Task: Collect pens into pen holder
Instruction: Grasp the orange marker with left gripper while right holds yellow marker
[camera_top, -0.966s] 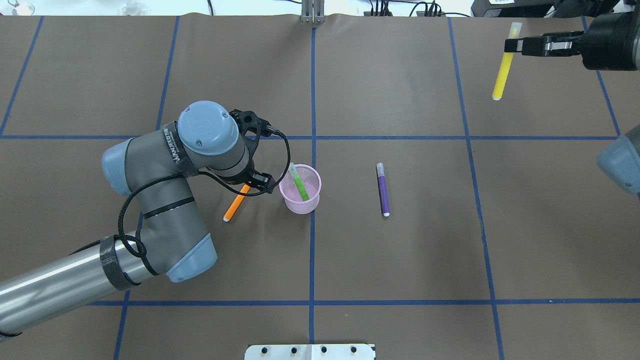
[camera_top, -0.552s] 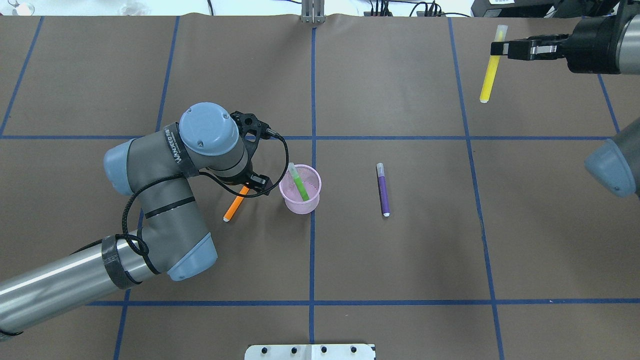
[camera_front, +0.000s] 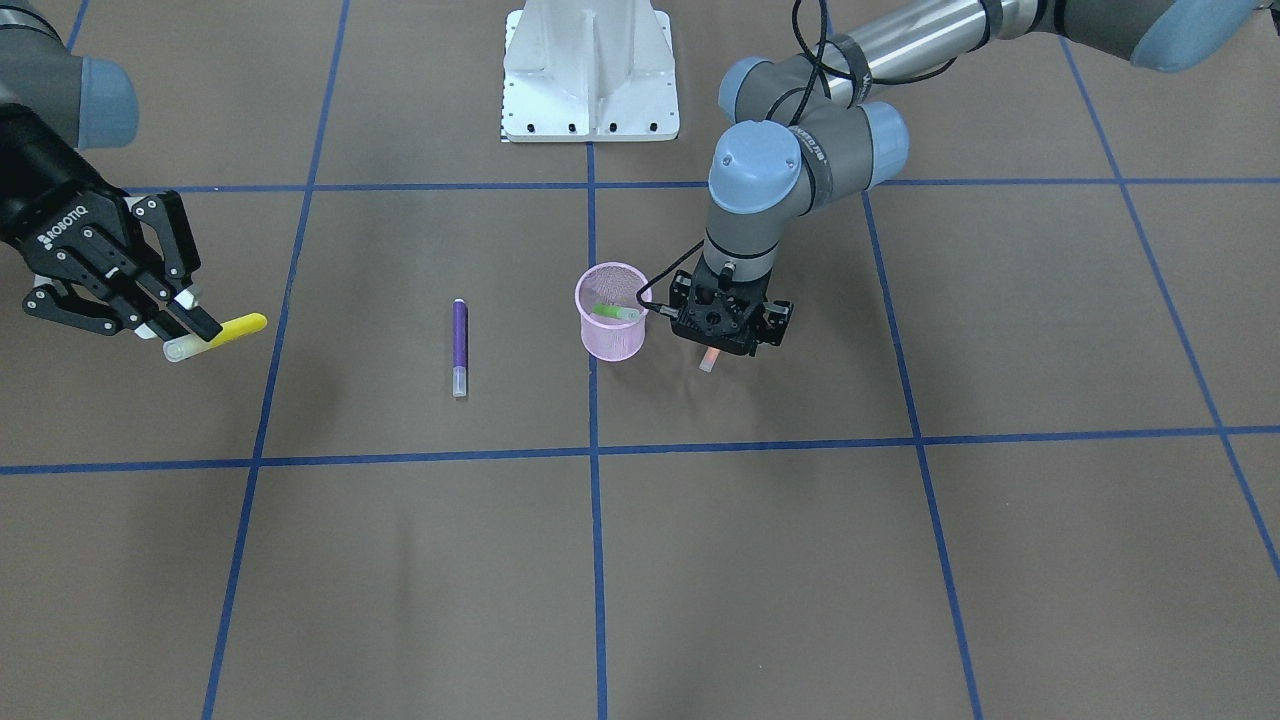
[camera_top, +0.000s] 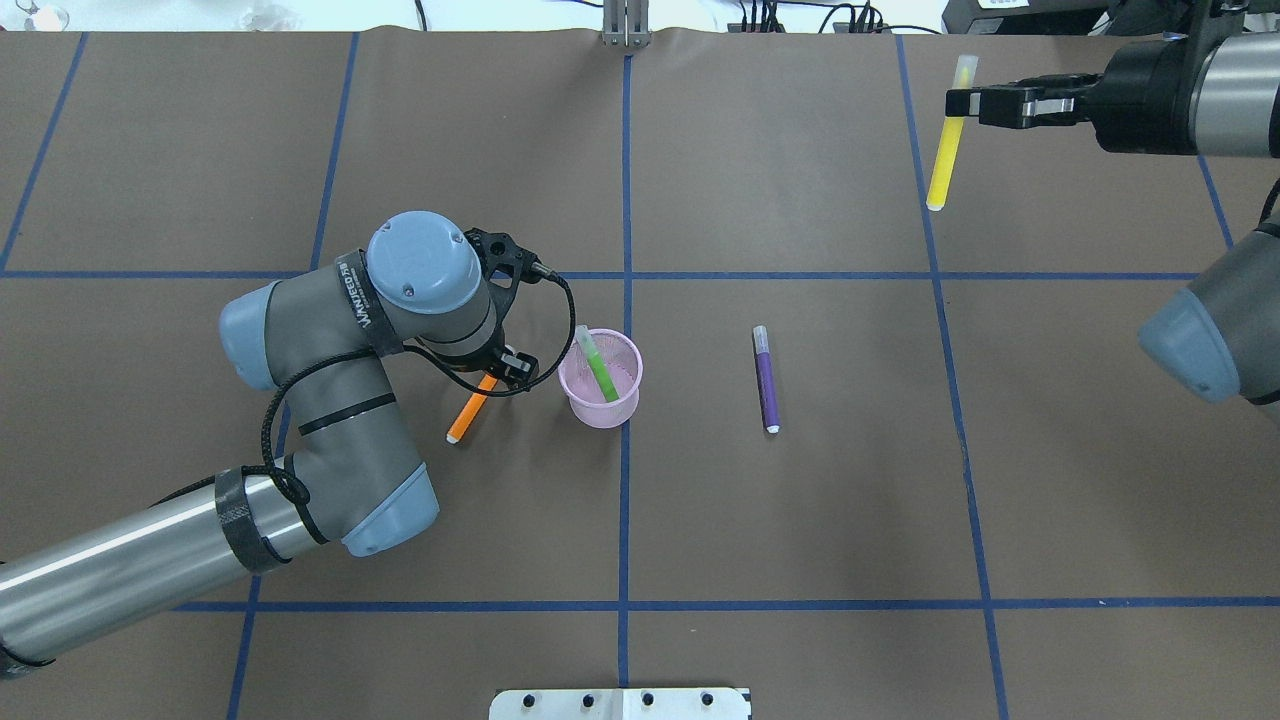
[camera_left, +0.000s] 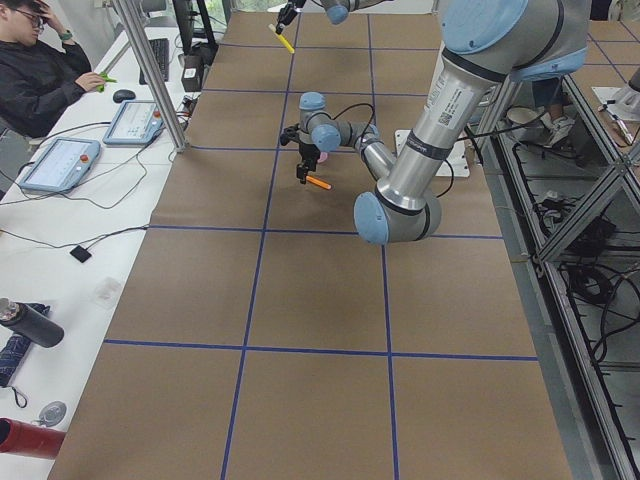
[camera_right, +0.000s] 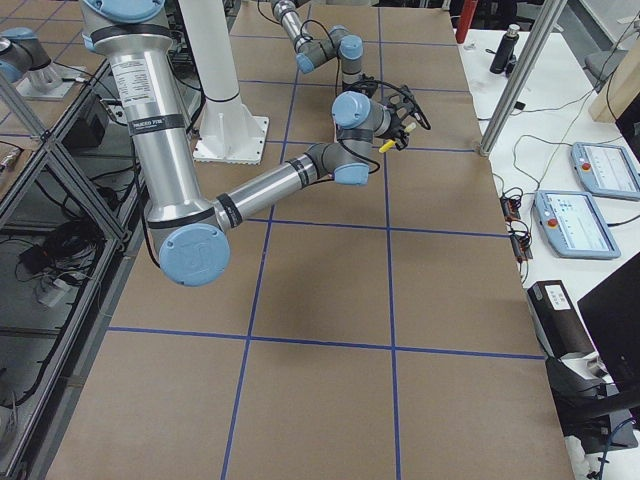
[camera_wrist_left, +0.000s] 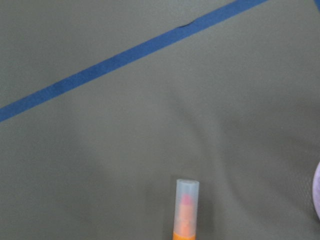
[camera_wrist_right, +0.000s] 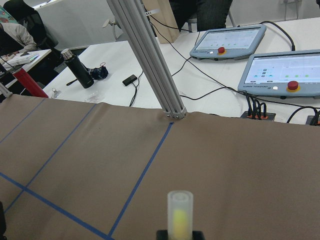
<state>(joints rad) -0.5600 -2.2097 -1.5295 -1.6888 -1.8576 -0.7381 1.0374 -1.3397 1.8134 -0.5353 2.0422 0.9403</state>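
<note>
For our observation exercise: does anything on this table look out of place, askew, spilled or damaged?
Nothing spilled or damaged. The pen holder stands upright with the green pen leaning inside. Only untidiness: the purple pen and orange pen lie on the table outside it, and the right gripper holds the yellow pen in the air.

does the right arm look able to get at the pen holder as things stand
Probably yes: only the flat purple pen lies between the right gripper and the pen holder, and the left gripper hangs at the holder's far side.
</note>
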